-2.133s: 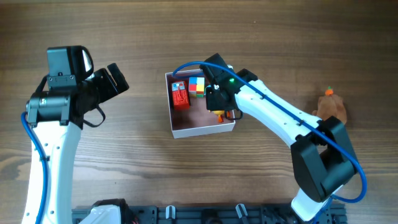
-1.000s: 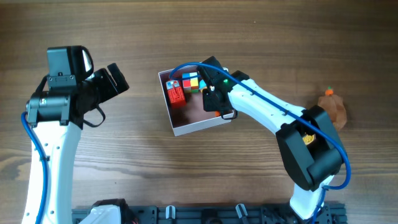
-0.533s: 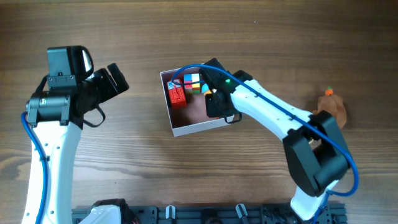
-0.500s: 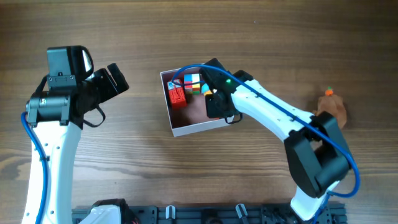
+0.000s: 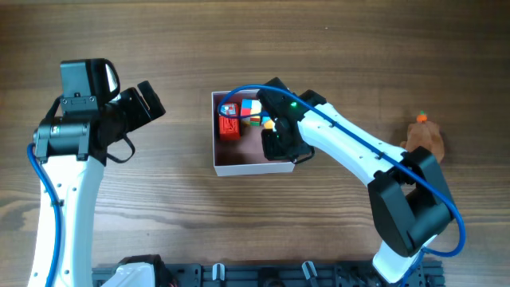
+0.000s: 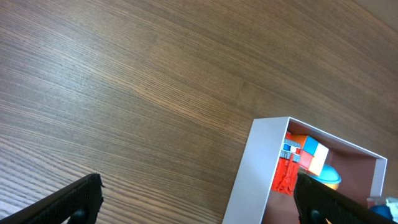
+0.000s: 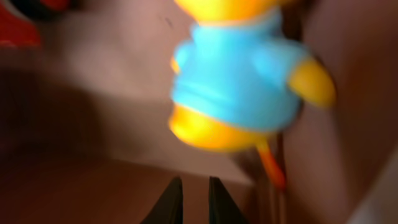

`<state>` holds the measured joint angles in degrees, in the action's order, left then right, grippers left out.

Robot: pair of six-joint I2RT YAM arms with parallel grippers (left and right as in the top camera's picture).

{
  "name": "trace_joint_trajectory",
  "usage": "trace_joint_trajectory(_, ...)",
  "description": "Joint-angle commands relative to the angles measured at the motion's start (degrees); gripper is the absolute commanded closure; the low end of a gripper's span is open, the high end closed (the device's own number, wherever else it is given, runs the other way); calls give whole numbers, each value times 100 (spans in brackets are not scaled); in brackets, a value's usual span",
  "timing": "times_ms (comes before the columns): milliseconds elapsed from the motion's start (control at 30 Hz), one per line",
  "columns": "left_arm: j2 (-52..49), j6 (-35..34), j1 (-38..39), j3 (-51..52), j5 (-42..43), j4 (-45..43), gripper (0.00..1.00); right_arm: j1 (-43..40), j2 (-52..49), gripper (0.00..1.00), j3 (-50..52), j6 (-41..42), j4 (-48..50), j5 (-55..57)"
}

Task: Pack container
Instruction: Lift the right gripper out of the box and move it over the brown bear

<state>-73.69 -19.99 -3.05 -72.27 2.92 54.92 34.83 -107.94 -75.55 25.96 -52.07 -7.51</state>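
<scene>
The container (image 5: 239,165) is a shallow square box with white walls and a pink inside, at the table's middle. In it lie a red toy (image 5: 230,125), a many-coloured cube (image 5: 252,108) and a yellow and blue toy (image 5: 268,122). My right gripper (image 5: 280,147) is down inside the container near its front right corner. In the right wrist view its fingers (image 7: 189,200) are nearly together with nothing between them, just short of the blurred yellow and blue toy (image 7: 239,74). My left gripper (image 5: 150,102) is open and empty, left of the container. The left wrist view shows the container's wall (image 6: 249,177).
A brown stuffed toy with an orange top (image 5: 425,135) sits at the far right of the wooden table. In the left wrist view the red toy (image 6: 283,174) and the cube (image 6: 311,155) show inside the box.
The container has turned back square and shifted slightly. My right gripper has moved toward the box's front right corner, away from the yellow and blue toy. The left arm has not moved.
</scene>
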Motion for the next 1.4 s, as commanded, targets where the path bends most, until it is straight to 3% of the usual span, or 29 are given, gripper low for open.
trace_joint_trajectory(0,-37,33,-39,-7,24,0,1,39,157,87,-334,-365,94,177)
trace_joint_trajectory(167,-37,31,-39,-7,26,2,0,-70,579,85,-1390,-498,-247,787)
trace_joint_trajectory(200,-37,31,-39,-7,26,2,0,-107,671,77,-1545,-498,-321,881)
trace_joint_trajectory(267,-37,31,-39,-7,26,2,0,-275,977,47,-1982,-498,-588,1152)
trace_joint_trajectory(300,-37,31,-39,-7,24,2,0,-409,1182,43,-2157,-498,-737,1261)
trace_joint_trajectory(400,-37,33,-39,-7,24,2,0,-979,1851,14,-2282,-485,-1093,1394)
trace_joint_trajectory(533,-37,33,-39,-7,24,2,0,-2002,2522,0,-2280,-476,-1641,1351)
trace_joint_trajectory(767,-37,31,-39,-7,24,2,0,-4061,2765,0,-2146,-699,-2297,1294)
trace_joint_trajectory(933,-37,33,-39,-7,24,2,0,-5001,2380,0,-2072,-1191,-2409,874)
trace_joint_trajectory(1133,-37,31,-39,-7,24,2,0,-5377,1792,0,-2050,-2339,-2420,920)
trace_joint_trajectory(1367,-37,31,-39,-7,26,4,0,-5392,1158,0,-1237,-2588,-1996,970)
